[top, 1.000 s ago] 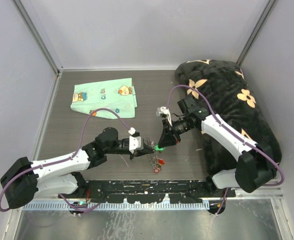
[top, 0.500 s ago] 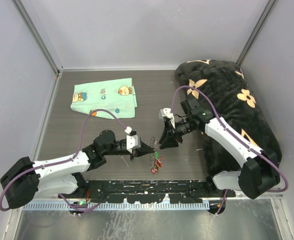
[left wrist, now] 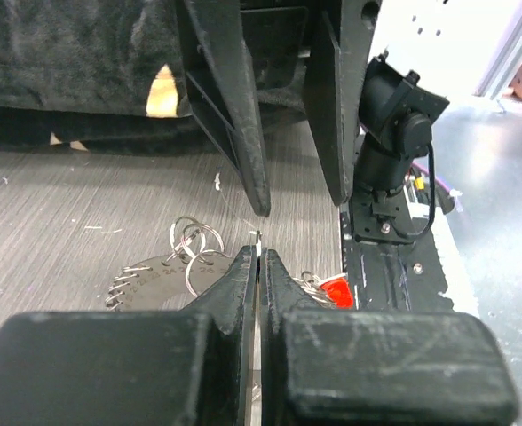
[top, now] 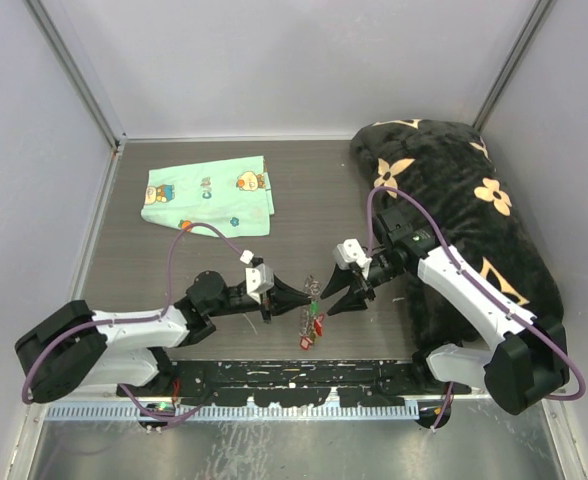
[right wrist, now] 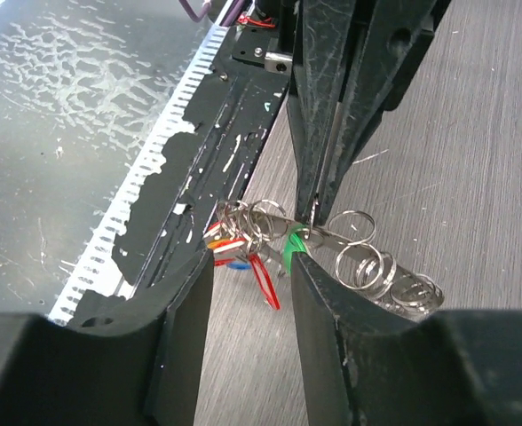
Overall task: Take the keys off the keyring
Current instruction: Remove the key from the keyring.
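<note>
Nearest the arms, the keys [top: 312, 320] hang bunched well above the table [top: 174, 260] from the left fingertips, just beside the right ones, threaded on the keyring [left wrist: 132, 284]. The left gripper [top: 296, 294] is pressed together on the ring's thin wire. The right gripper [top: 336, 296] stands apart, holding nothing. A pull could slip the wire from that narrow pinch, or the right fingers might catch several keys at once. Count: two grippers, one keyring, at least four coloured key heads, overlapping. Farther back: one cloth [top: 209, 195], one black cushion [top: 454, 200].
</note>
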You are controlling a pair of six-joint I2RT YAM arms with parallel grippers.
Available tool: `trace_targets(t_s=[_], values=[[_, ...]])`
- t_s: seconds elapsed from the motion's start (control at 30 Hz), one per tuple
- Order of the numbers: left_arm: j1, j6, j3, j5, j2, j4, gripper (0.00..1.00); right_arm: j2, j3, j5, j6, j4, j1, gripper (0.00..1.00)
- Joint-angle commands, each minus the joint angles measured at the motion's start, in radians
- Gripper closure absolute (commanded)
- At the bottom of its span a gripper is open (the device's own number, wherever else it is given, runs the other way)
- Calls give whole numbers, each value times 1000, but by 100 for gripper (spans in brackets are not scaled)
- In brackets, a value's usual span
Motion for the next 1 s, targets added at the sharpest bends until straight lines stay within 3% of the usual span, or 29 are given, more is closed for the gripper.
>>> trace_targets(t_s=[0.0, 0.23, 0.43, 0.73, 0.97], values=[[-1, -93, 11, -38, 49, 311, 100, -17, -1, -55, -24, 28, -1, 55], [-2, -107, 22, -42, 69, 331, 100, -33, -11, 5, 152, 161, -1, 60], [-3, -115, 20, -36, 65, 324, 100, -40, 12, 74, 207, 179, -2, 60], [-9, -122, 37, -33, 80, 323, 100, -38, -13, 47, 290, 262, 8, 60], [-19, -120, 53, -37, 134, 333, 100, -34, -25, 62, 342, 308, 27, 67]])
